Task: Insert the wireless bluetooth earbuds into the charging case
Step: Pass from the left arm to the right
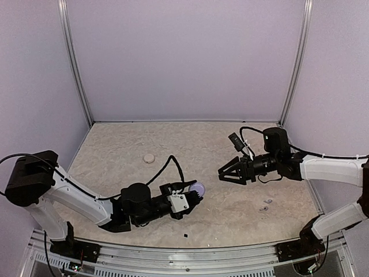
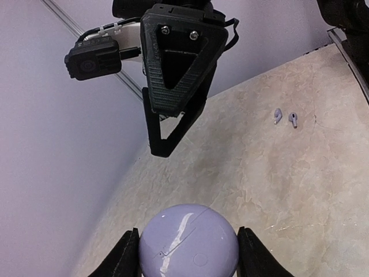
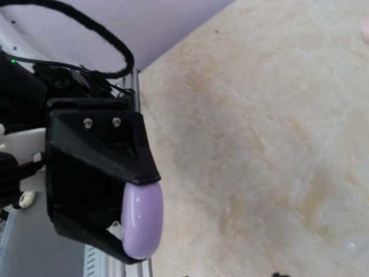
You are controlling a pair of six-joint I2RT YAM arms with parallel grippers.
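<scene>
1. Beige mottled table (image 1: 173, 138), lilac walls: both wireless bluetooth earbuds (image 2: 278, 116) lie loose on it, well apart from the case, neither seated.
2. Your left gripper (image 2: 188, 232) is clamped on the charging case (image 2: 188, 249), whose lid looks closed.
3. Your right gripper (image 1: 225, 173) hangs empty, jaws apart, facing the case. Opening it and both insertions remain.

Glossy, smooth lilac plastic on the charging case (image 2: 188, 245), light sliding off its dome, and the fingers (image 2: 128, 259) of the left gripper (image 2: 188, 232) either side of it are matt black plastic with a fine printed grain. Beyond the case the table (image 2: 277, 190) shows a matt, mottled beige stone look, the earbuds (image 2: 278, 116) there pale and shiny. Behind it stand a flat matt lilac wall (image 2: 52, 173) and a dull metal post (image 1: 76, 63).
</scene>
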